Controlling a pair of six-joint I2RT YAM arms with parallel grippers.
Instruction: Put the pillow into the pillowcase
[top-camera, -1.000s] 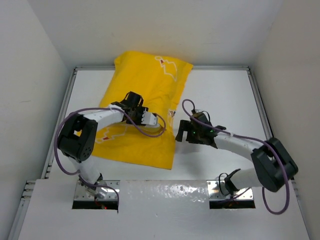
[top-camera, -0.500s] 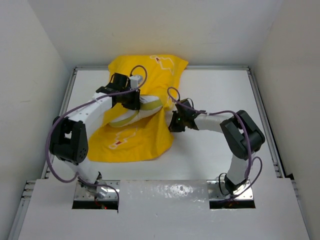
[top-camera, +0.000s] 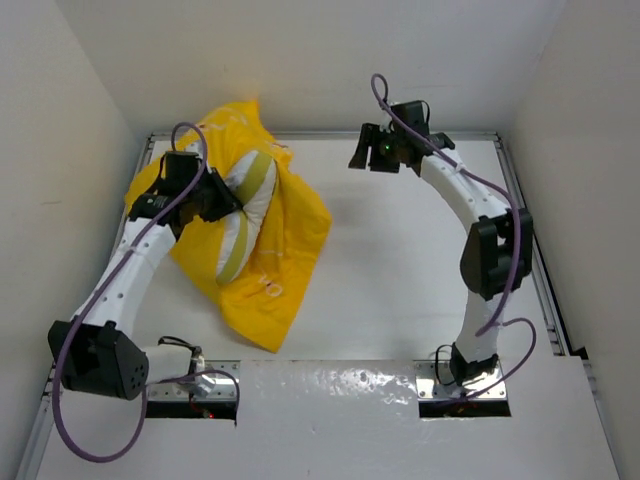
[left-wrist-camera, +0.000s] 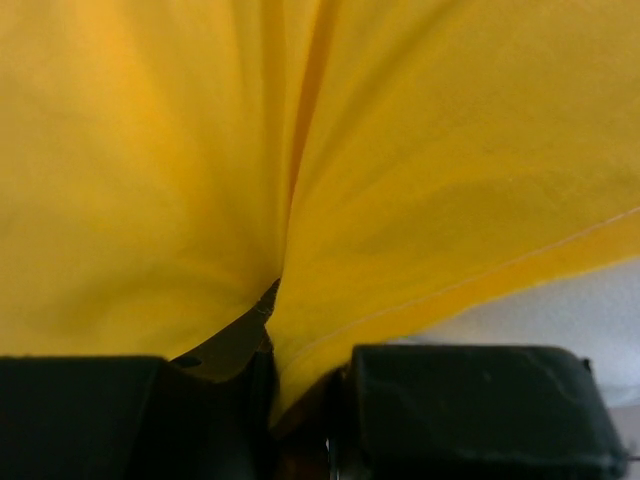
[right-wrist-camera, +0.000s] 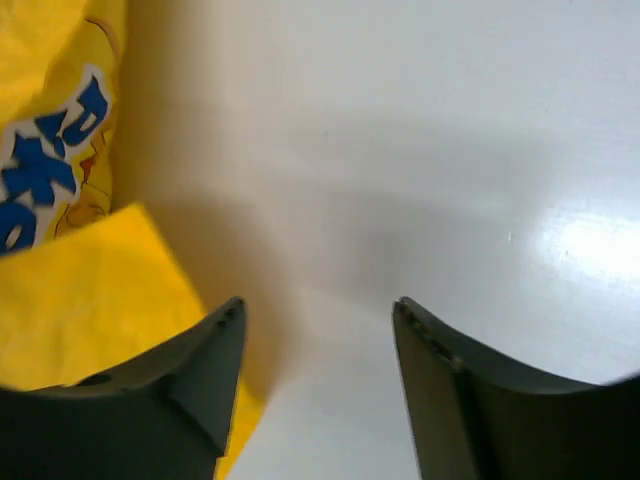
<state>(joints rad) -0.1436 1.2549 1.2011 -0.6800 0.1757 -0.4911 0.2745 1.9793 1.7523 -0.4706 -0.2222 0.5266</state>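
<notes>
Yellow fabric pillowcase dragged left, clamped by left gripper | puffy white pillow exposed, insertion judged incomplete | right gripper withdrawn, fingers apart

your top view is bright and even; glare hits the counter at 3 o'clock in the right wrist view; the pillowcase blurs up close.

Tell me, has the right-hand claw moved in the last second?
Yes. The right gripper has pulled away from the pillowcase to the far edge of the table.
</notes>
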